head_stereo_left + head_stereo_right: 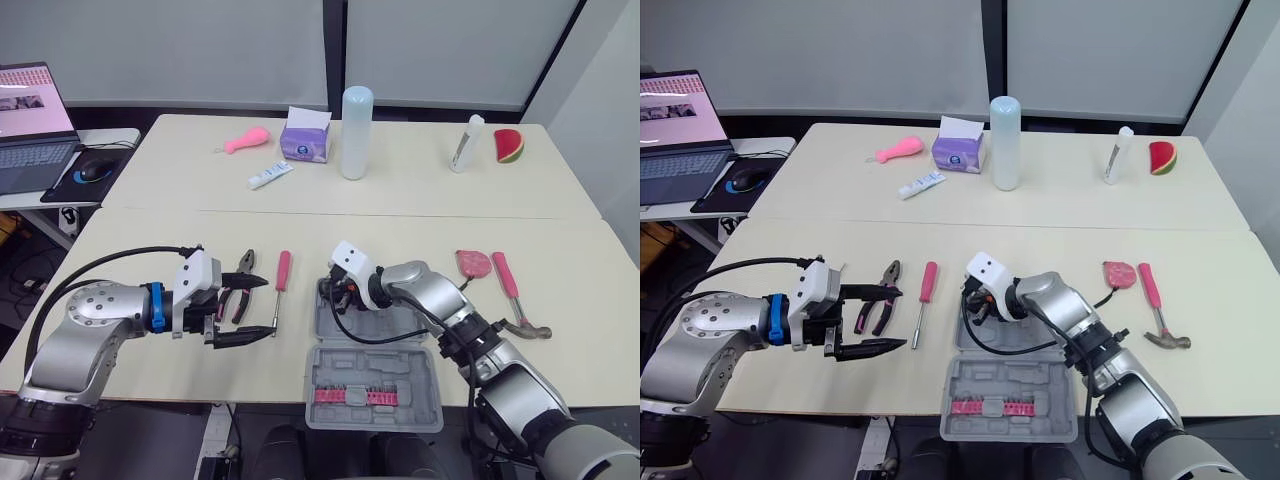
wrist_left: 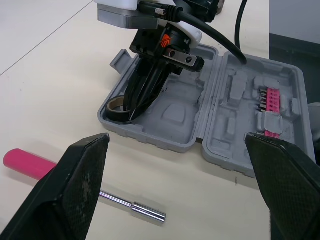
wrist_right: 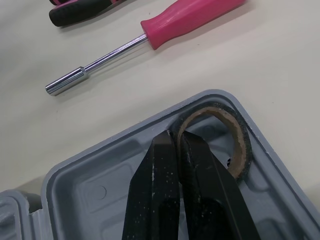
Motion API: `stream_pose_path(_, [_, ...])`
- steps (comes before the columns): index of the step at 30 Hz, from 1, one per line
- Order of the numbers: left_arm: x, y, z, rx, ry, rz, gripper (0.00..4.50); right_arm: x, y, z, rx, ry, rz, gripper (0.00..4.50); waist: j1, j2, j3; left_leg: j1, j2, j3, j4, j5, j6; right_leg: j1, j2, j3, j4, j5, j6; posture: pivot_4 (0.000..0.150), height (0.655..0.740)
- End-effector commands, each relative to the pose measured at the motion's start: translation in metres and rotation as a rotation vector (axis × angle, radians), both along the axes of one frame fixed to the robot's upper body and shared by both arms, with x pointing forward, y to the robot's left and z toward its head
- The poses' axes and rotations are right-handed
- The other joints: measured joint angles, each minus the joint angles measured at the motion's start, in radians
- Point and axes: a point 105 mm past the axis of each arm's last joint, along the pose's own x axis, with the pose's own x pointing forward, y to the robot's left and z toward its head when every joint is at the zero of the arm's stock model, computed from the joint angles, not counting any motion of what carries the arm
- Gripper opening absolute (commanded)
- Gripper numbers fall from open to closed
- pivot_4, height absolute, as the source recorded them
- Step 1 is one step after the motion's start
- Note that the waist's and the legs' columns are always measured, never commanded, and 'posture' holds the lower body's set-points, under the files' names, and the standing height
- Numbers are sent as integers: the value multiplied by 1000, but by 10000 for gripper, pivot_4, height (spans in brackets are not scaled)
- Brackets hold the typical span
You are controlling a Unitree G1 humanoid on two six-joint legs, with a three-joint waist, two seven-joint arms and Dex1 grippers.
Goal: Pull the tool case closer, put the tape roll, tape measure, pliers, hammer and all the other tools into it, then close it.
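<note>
The grey tool case (image 1: 400,362) lies open near the front edge, with pink bits (image 1: 365,396) in its front half. My right gripper (image 3: 177,136) reaches into the case's far left corner and is shut on the wall of the dark tape roll (image 3: 235,145), which rests in that corner. To the case's left, my left gripper (image 1: 245,312) hangs open well above the table. Its far finger lies over the black-and-pink pliers (image 1: 243,272). A pink-handled screwdriver (image 1: 283,270) lies between pliers and case. The pink tape measure (image 1: 473,263) and the hammer (image 1: 512,292) lie to the case's right.
On the far table stand a tall white bottle (image 1: 356,132), a purple tissue box (image 1: 306,140), a pink balloon (image 1: 247,140), a white tube (image 1: 270,176), a small white bottle (image 1: 466,145) and a toy watermelon slice (image 1: 509,146). A laptop (image 1: 30,120) sits far left.
</note>
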Motion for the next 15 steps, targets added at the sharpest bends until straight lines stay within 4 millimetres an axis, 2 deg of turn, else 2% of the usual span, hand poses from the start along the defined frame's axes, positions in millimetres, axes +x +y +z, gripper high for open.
stream_pose_path(1, [-3,-3,8,11,-42,-21,45000,1,4,5,11,-13,14,78,0,0,0,0,0,0,0,0,0,0,0,0,0,0,0,1500,7002])
stream_pose_path(8, [-3,-6,10,10,-43,-22,45000,2,5,11,26,-28,9,78,0,0,0,0,0,0,0,0,0,0,0,0,0,0,0,1500,7002])
stream_pose_path(9, [-3,-7,10,9,-45,-22,45000,2,5,13,30,-36,9,5806,0,0,0,0,0,0,0,0,0,0,0,0,0,0,0,1500,7002])
stream_pose_path(15, [-2,-8,13,5,-46,-15,45000,-1,4,38,78,-82,35,16483,0,0,0,-1,0,0,0,0,0,0,0,0,0,0,0,1500,7002])
